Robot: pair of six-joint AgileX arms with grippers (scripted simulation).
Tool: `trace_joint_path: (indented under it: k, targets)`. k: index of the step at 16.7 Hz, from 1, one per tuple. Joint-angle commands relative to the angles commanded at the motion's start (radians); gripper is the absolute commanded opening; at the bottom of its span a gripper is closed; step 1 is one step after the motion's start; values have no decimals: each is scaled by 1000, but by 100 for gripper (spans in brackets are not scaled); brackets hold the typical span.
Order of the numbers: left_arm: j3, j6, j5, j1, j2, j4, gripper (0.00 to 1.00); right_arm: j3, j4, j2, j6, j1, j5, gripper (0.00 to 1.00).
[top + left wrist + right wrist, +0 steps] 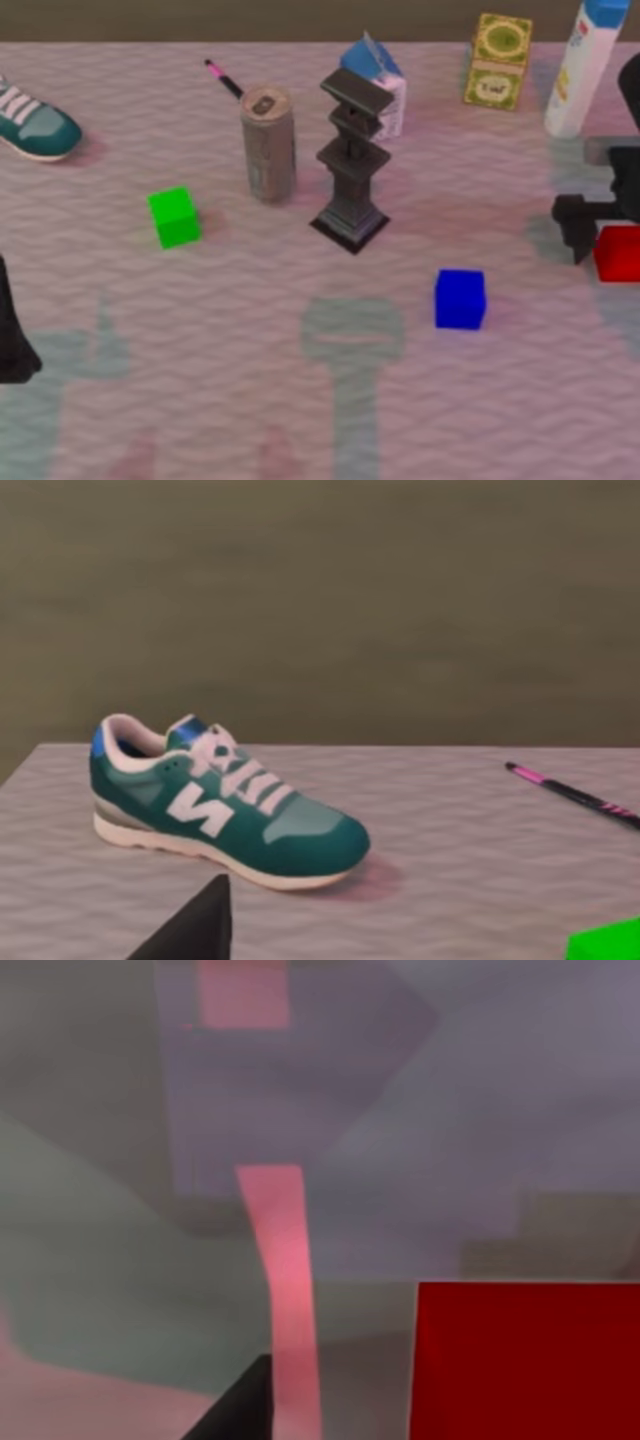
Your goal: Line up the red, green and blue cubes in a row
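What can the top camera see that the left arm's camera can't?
Only the top view shows the blue cube, the red cube at the right gripper, the drink can, the dark statue, the milk carton, the green box and the white bottle. The left wrist view shows more of the wall behind the table. Both show the teal sneaker, the pink pen and the green cube.

A rendered tabletop test scene, probably not a real room: a pale, ripple-textured table (pixel 250 340) fills the frame, a flat olive-brown wall (pixel 320 600) behind it. Unrelated props sit along the upper edge: a teal sneaker (pixel 35 125), drink can (pixel 268 145), milk carton (pixel 380 85), white bottle (pixel 585 65)
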Motion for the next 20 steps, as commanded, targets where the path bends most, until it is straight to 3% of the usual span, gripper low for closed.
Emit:
trace_joint_path:
  k: [6,16,20]
  targets:
    - [0,0,0,0,0,0,100,0,0,0,0,0,0,2]
    - [0,0,0,0,0,0,100,14,-15,-33,-1,-2,2,0]
    - [0,0,0,0,0,0,100,80,-120,-68,-2,2,1,0]
